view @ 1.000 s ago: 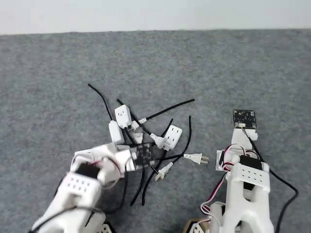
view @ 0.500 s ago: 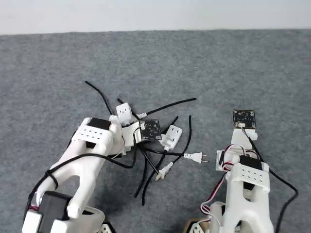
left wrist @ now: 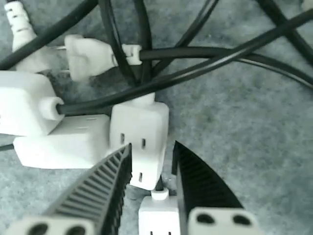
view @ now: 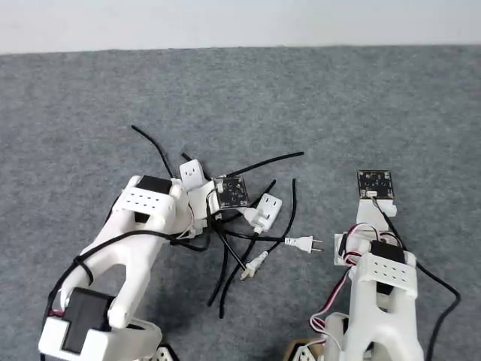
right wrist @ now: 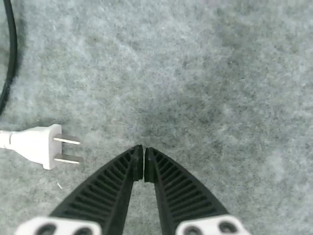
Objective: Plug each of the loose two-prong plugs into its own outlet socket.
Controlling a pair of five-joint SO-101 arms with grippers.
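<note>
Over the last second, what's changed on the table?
The left arm swung forward over the cables; the left gripper now straddles an outlet, open. The cables shifted slightly. The right gripper stayed shut by the loose plug, which kept still.

Grey table (view: 376, 98) under tangled black cords (view: 263, 162), sockets (view: 267, 208), loose plugs (view: 302, 243).

Right gripper (right wrist: 143, 152), jaws pressed together, low over the grey worktop (right wrist: 220, 73). A white two-prong plug (right wrist: 36, 145) lies near, prongs pointing towards the jaws; black cable (right wrist: 9, 58) beyond it.
</note>
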